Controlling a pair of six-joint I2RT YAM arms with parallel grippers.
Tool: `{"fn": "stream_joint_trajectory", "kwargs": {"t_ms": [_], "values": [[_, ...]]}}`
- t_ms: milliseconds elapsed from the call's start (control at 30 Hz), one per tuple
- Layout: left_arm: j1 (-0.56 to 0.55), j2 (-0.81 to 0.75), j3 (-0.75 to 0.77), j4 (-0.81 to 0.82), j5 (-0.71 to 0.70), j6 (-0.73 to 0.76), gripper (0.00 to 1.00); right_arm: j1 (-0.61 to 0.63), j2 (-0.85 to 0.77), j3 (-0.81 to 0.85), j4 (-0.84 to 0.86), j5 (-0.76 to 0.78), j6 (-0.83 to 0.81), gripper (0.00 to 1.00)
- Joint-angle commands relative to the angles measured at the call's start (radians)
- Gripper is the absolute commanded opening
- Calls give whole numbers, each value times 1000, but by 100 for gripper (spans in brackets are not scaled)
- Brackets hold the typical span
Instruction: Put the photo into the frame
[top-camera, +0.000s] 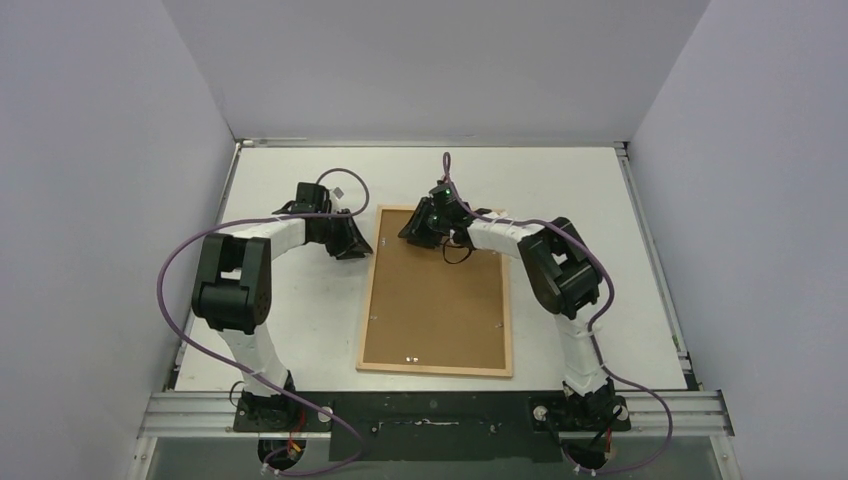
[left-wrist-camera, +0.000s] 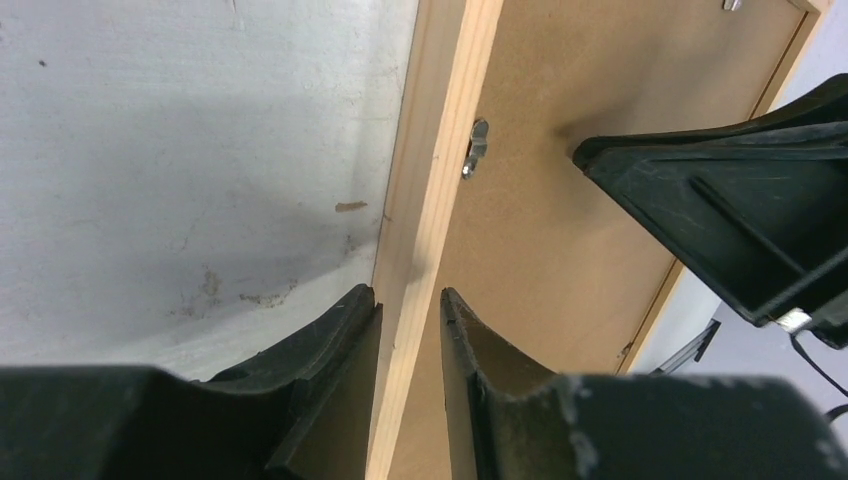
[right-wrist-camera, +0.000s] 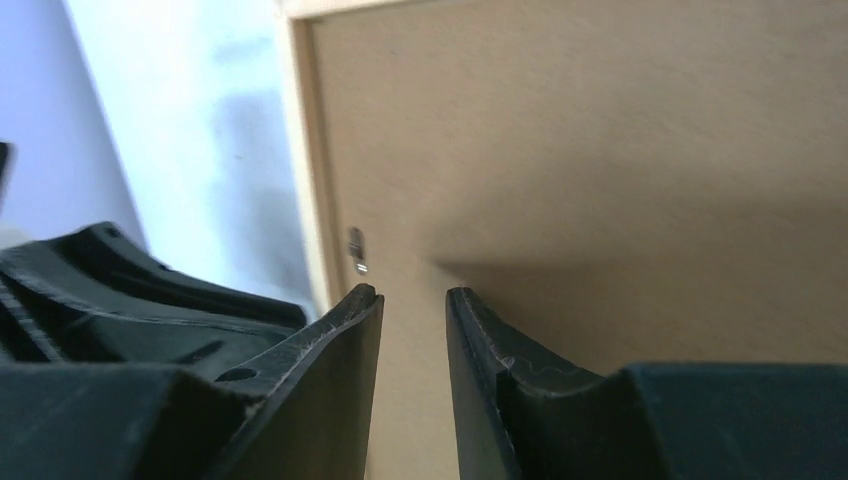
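Note:
The frame (top-camera: 436, 371) lies flat on the table, its back up, with a brown backing board (top-camera: 440, 300) filling it. The photo is out of view. My left gripper (top-camera: 358, 245) is at the frame's left rail near the far corner. In the left wrist view, its jaws (left-wrist-camera: 410, 300) stand a little apart over the pale wood rail (left-wrist-camera: 440, 130), holding nothing. My right gripper (top-camera: 412, 232) hovers over the far end of the board. Its jaws (right-wrist-camera: 414, 297) are narrowly open above the board (right-wrist-camera: 600, 150), empty.
A small metal tab (left-wrist-camera: 477, 145) sits on the left rail's inner edge, also seen as a tab (right-wrist-camera: 356, 248) from the right wrist. Two more tabs (top-camera: 411, 359) are at the near rail. White table (top-camera: 300, 330) surrounds the frame; walls enclose three sides.

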Motion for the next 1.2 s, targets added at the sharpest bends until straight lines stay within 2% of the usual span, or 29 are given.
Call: {"fn": "stream_joint_trajectory", "kwargs": {"t_ms": [0,167,600,1167], "values": [[-3,30,-2,74,14,2,27,31,21,74,133,12,82,31],[-6,68,6,78,46,7,25,48,66,107,144,10,102,32],[-7,95,6,62,45,17,16,84,112,180,-7,66,34,33],[-8,123,14,54,66,20,13,92,193,226,25,-45,3,33]]}}
